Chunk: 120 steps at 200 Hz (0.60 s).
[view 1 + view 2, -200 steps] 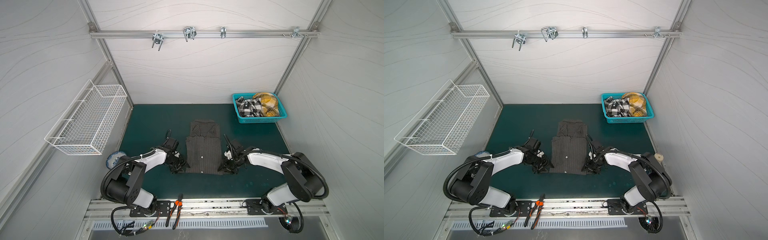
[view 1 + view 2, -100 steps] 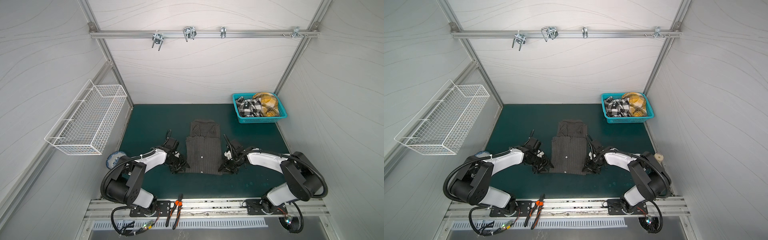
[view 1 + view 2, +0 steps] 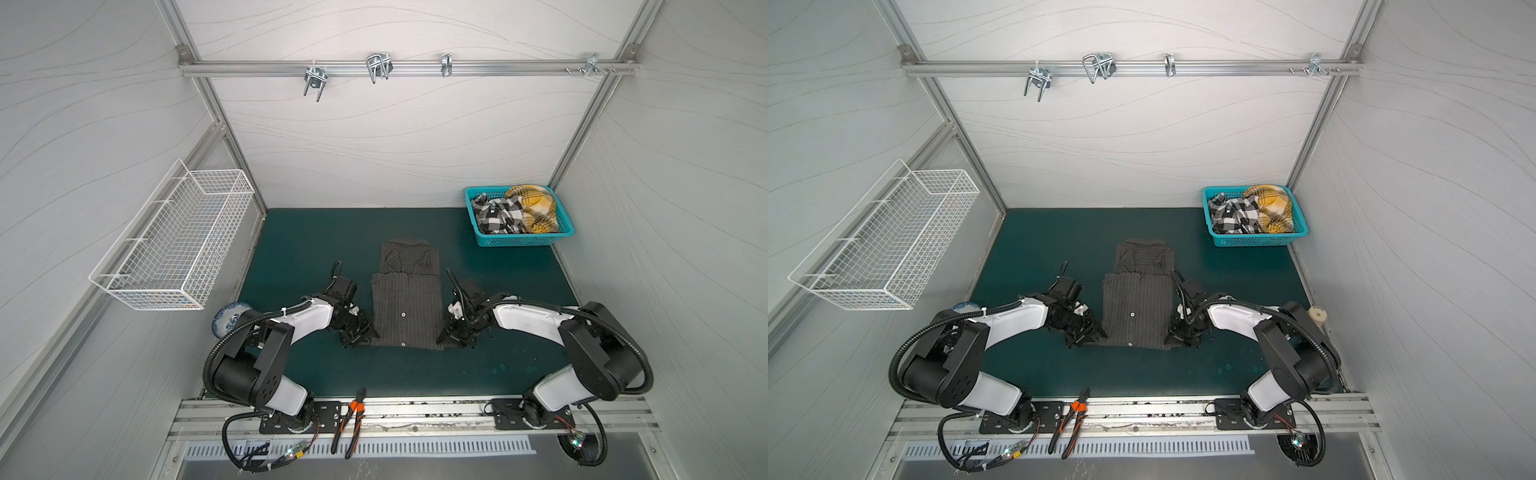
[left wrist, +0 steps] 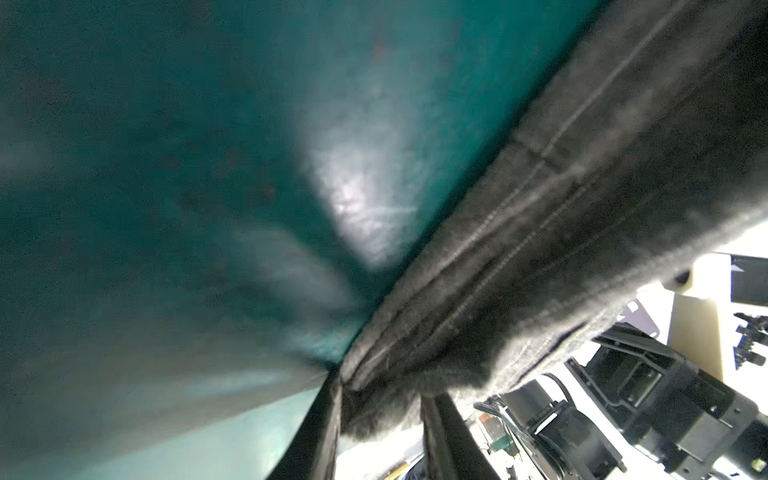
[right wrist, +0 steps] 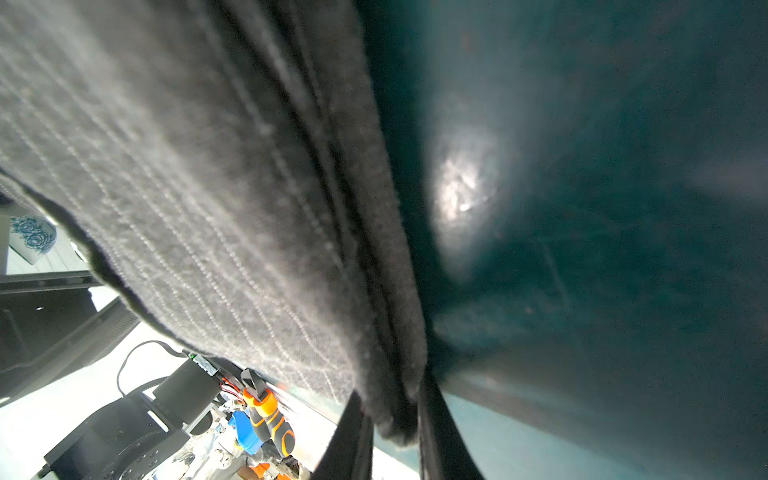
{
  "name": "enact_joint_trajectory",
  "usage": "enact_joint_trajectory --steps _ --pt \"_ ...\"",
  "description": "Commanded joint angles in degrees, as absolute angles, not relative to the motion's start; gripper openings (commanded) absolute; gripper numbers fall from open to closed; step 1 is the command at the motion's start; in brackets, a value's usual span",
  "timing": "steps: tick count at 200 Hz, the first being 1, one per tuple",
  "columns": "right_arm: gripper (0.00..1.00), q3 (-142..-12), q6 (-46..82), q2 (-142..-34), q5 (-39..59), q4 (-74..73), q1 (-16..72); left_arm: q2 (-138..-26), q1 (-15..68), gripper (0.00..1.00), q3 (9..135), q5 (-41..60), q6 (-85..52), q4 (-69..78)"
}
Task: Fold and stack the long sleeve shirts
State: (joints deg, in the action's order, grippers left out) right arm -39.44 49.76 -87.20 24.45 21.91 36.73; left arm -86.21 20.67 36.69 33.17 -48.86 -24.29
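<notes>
- On the left wall hangs a white wire basket (image 3: 174, 245), off the table.
- Below it, at the left edge of the green mat (image 3: 307, 237), sits a blue-and-white patterned vessel (image 3: 226, 318). I can't tell whether it is a cup or a bowl.
- My left gripper (image 3: 360, 336) is down at mat level on the near-left corner of the shirt. In the left wrist view the hem is bunched between the two dark fingers (image 4: 326, 419), so I read it as clamped on the fabric.
- A pair of orange-handled pliers (image 3: 352, 419) lies on the metal rail at the front, near the left arm's base and well apart from the cloth.
- The shirt (image 3: 405, 307), dark charcoal with thin pale pinstripes, lies flat in the middle of the mat between the two arms. It is folded into a narrow rectangle with the collar end toward the back wall and the hem toward the arm bases. Two small white buttons show down its front in both top views.
- My right gripper (image 3: 451, 337) sits at the near-right corner of the hem, mirroring the left one. In the right wrist view a thick fold of cloth is pinched between its fingers (image 5: 434, 432), so it is closed on the fabric too.
- At the back right corner stands a teal basket (image 3: 523, 241), well away from the arms. It holds a black-and-white checked cloth (image 3: 496, 214) and, beside it, a yellow plaid cloth (image 3: 536, 205).
</notes>
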Motion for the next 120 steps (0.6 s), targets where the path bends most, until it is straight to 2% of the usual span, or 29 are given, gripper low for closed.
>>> enact_joint_trajectory --steps 1,14,41,56,120 --pt "0.16 -38.3 50.7 -88.1 21.7 22.8 37.0 -88.7 21.7 0.31 33.8 28.9 -48.6 -22.9" --pt "0.14 -38.5 50.7 -88.4 21.8 22.8 37.1 -88.0 21.7 0.31 33.4 29.2 -48.8 -23.2" --pt "0.14 -38.3 50.8 -88.1 21.5 23.3 37.2 -83.8 21.7 0.46 32.5 27.9 -49.2 -25.9" --pt "0.14 -38.3 50.8 -87.4 21.2 23.5 37.2 -81.3 21.7 0.49 31.8 27.0 -49.5 -27.0" --pt "0.14 -38.3 50.9 -88.0 21.2 23.2 37.2 -85.8 21.7 0.38 31.8 29.4 -49.8 -23.4"
